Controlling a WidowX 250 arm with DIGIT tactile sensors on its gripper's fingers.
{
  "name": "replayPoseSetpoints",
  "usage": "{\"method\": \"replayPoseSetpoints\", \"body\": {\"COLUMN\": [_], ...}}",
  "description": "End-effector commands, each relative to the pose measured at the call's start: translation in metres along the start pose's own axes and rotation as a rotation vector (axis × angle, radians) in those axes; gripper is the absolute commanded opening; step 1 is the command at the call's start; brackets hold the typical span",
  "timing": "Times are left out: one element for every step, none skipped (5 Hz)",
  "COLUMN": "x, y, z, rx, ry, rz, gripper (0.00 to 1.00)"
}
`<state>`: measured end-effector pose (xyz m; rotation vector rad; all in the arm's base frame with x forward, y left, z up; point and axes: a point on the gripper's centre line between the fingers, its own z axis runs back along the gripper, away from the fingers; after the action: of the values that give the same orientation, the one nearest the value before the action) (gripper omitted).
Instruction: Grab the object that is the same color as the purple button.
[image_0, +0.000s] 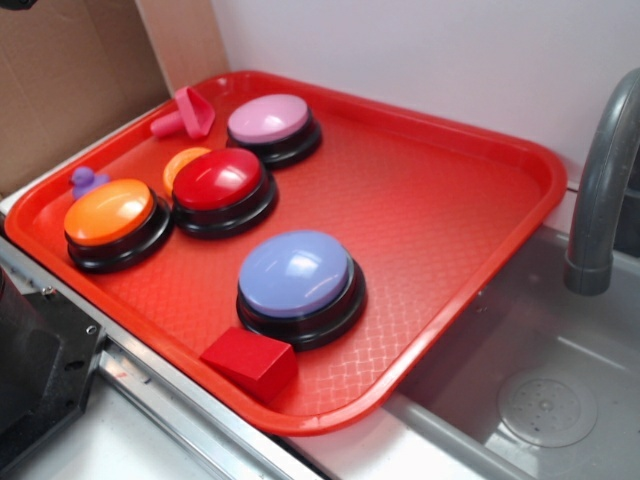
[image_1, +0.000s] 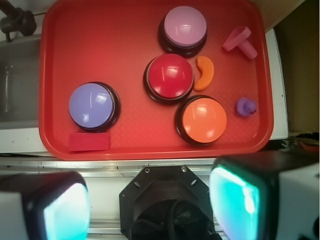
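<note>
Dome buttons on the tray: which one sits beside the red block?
The periwinkle purple button, alone near the tray's front edge; the other three cluster together.

We see a red tray (image_1: 135, 45) with a fine diamond texture, lying ahead of the claw (image_1: 150, 200), whose fingers (image_1: 235, 197) glow teal on their inner faces. The purple button (image_1: 92, 105) is periwinkle on a black base. Other domes are red (image_1: 170, 76), orange (image_1: 202, 119) and pinkish-mauve (image_1: 185, 26). The small object (image_1: 245, 106) is lavender, the scoop-shaped piece (image_1: 240, 41) pink, the block (image_1: 89, 141) red, the curved piece (image_1: 205, 73) orange.
</note>
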<state>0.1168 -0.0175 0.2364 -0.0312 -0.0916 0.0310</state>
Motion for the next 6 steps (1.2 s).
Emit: {"method": "replayPoseSetpoints", "body": {"x": [0.000, 0.004, 0.016, 0.024, 0.027, 0.027], "y": [0.000, 0.011, 0.035, 0.064, 0.089, 0.113], "z": [0.000, -0.004, -0.018, -0.035, -0.052, -0.076], "rx": [0.000, 0.004, 0.018, -0.014, -0.012, 0.020], "ry": [0.000, -0.047, -0.070, -0.128, -0.160, -0.172], "rz": [0.000, 0.127, 0.303, 0.534, 0.750, 0.970], "gripper": [1.00, 1.00, 1.00, 1.00, 1.00, 1.00]}}
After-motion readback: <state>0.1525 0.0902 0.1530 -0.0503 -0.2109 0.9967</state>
